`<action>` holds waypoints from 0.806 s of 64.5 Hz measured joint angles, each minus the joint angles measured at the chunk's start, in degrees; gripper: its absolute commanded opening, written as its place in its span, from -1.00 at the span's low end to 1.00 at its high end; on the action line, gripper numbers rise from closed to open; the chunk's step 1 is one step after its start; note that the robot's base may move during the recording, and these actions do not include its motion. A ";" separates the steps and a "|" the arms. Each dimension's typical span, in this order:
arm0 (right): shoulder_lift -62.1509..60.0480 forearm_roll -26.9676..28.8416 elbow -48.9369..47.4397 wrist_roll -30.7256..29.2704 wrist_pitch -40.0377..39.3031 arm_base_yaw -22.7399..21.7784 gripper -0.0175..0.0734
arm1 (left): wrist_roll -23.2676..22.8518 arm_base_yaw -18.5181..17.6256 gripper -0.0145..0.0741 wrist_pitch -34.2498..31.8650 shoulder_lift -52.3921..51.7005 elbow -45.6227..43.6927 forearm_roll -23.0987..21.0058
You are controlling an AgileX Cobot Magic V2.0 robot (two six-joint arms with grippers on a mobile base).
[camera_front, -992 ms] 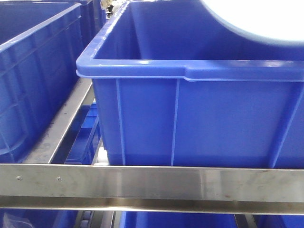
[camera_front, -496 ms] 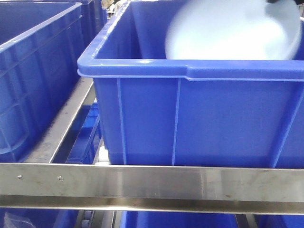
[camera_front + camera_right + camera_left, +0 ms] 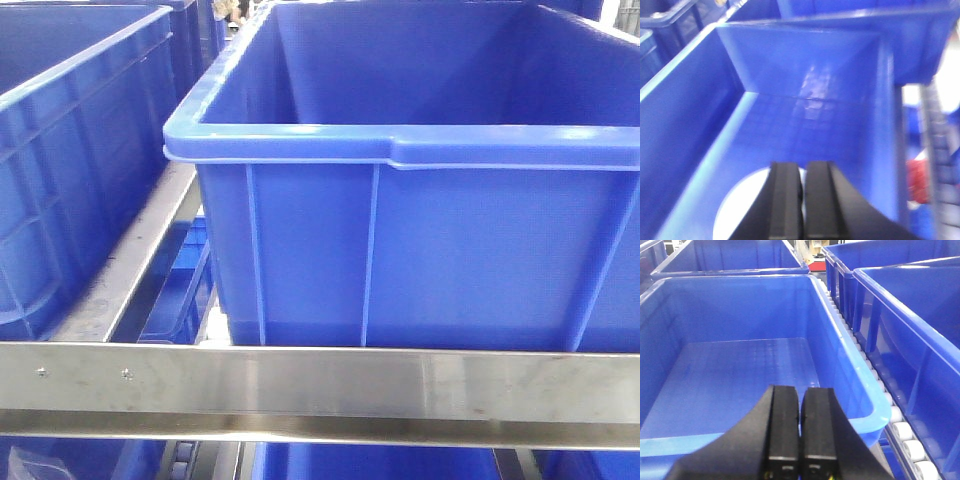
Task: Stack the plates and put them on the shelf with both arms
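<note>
One pale white plate point(image 3: 742, 200) lies low inside a blue bin point(image 3: 685, 110) in the blurred right wrist view. It sits under and behind my right gripper point(image 3: 804, 164), whose black fingers partly hide it. The right jaws are pressed together, and the plate does not appear to be between them. My left gripper point(image 3: 801, 389) is shut on nothing and hangs over the near rim of a blue bin point(image 3: 860, 385) that has nothing in it. In the front view the large blue bin point(image 3: 400, 145) shows no plate above its rim, and neither arm appears there.
A steel shelf rail point(image 3: 320, 385) crosses in front of the bins. Another blue bin point(image 3: 70, 150) stands to the left. White rollers point(image 3: 900, 430) run between the left arm's bin and more blue bins point(image 3: 910, 315) on its right. A red object point(image 3: 917, 180) lies outside the right bin.
The white plate stood tilted above the bin's far right rim, swung left and lower half a second ago, and has dropped out of the front view into the bin.
</note>
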 measured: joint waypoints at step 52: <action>-36.71 0.00 12.62 -1.20 17.05 -0.19 -0.51 | 0.00 0.00 -0.49 0.00 0.00 0.00 0.00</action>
